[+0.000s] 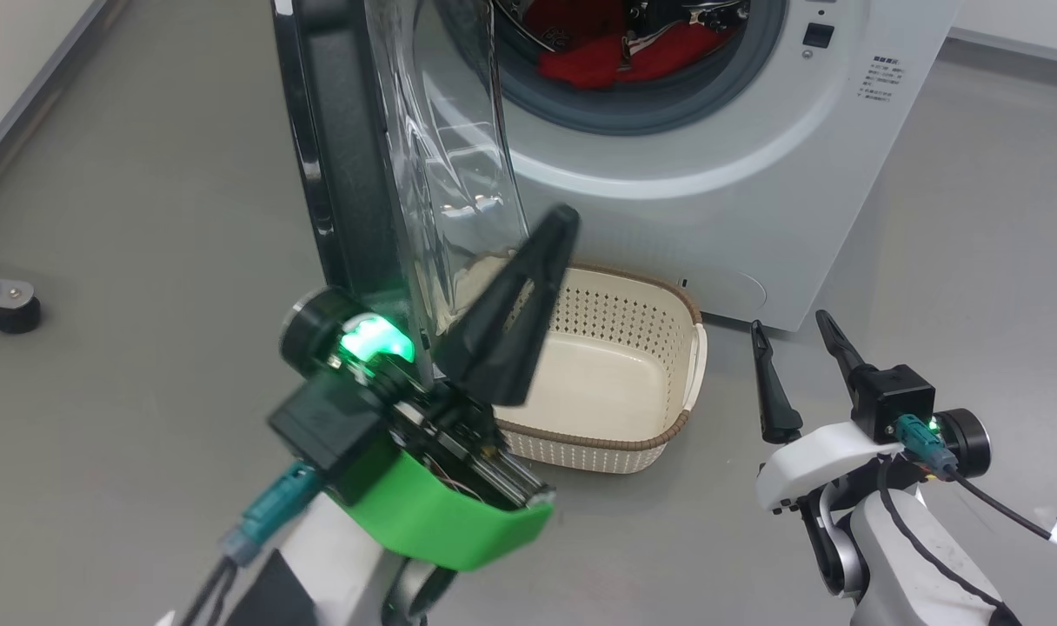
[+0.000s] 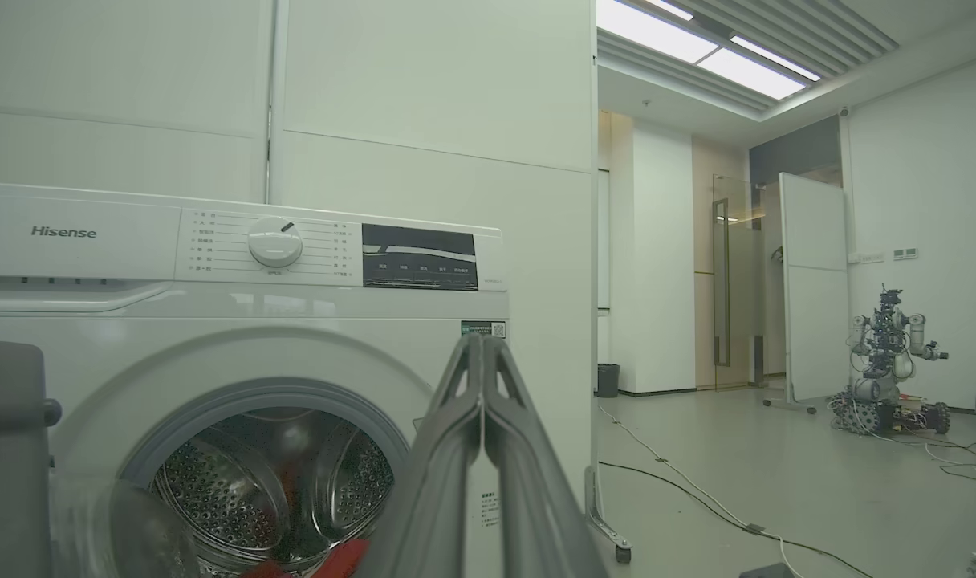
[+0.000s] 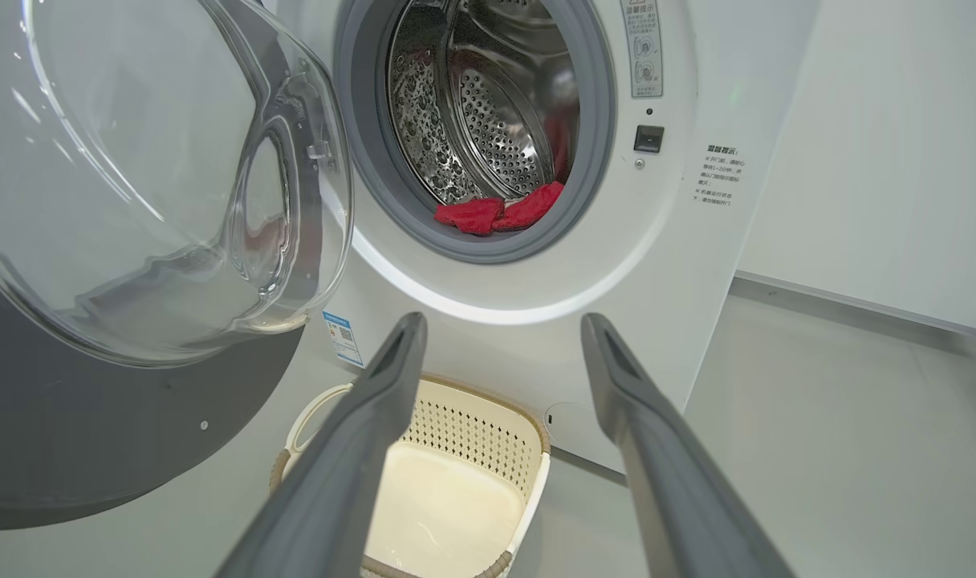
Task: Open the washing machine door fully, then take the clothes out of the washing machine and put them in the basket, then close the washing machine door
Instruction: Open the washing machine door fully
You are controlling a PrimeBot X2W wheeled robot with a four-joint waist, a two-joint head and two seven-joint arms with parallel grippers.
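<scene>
1. The washing machine door (image 1: 355,156) stands swung out on the left, edge-on in the head view, its glass bowl (image 1: 459,156) bulging to the right.
2. The left gripper (image 1: 566,217) is up near that bowl with its fingers pressed together on nothing; whether it touches the door cannot be told.
3. The right gripper (image 1: 789,322) sits low at the near right, fingers well apart, aimed at the washing machine (image 1: 754,174).
4. The red clothes (image 1: 615,52) lie at the bottom of the steel drum (image 3: 488,120), against the grey gasket (image 1: 633,113).
5. The cream basket (image 1: 615,313) sits on the floor (image 1: 146,261) just in front of the machine, below the opening.
</scene>
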